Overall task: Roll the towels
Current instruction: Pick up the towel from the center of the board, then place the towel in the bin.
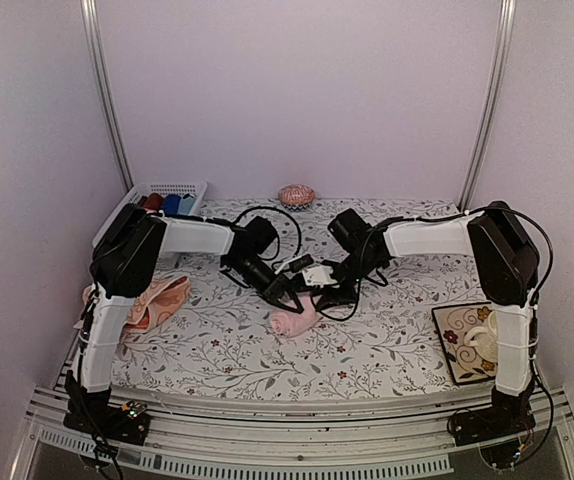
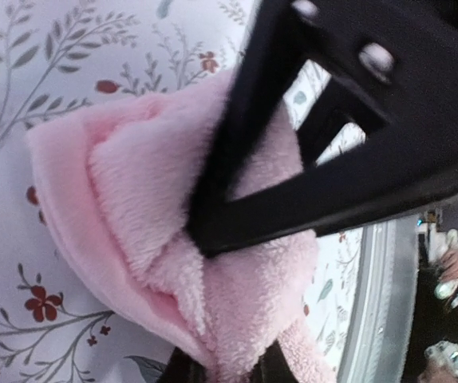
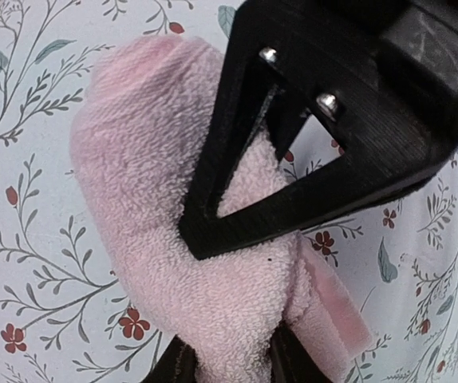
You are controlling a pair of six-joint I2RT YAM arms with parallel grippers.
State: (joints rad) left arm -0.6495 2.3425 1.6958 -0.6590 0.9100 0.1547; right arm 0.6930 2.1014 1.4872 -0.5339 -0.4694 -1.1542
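Two towels are out, and only one is being worked. The pink towel (image 1: 294,320) lies on the counter (image 1: 397,345) as a fat, loose roll, right between the two sets of jaws, which meet over it. The left jaws are pinching it, one finger pressed into the fluffy top fold and the other underneath. The roll also sits between the right jaws and touches both fingers, but I cannot tell whether they are squeezing it or just lying around it. A flat flap of cloth sticks out of the roll just beside the right jaws.

That flap and the soft layers are what worry me. If either pair lets go or pulls away at a slant, I'd expect the pile to catch on a finger and drag the folds open. Two arms tugging different ways could also stretch the roll flat.

The peach patterned towel (image 1: 157,300) lies crumpled well out past the left jaws, apart from them and not yet rolled. It sits near the counter's edge, so a careless sweep of that arm might push it off.
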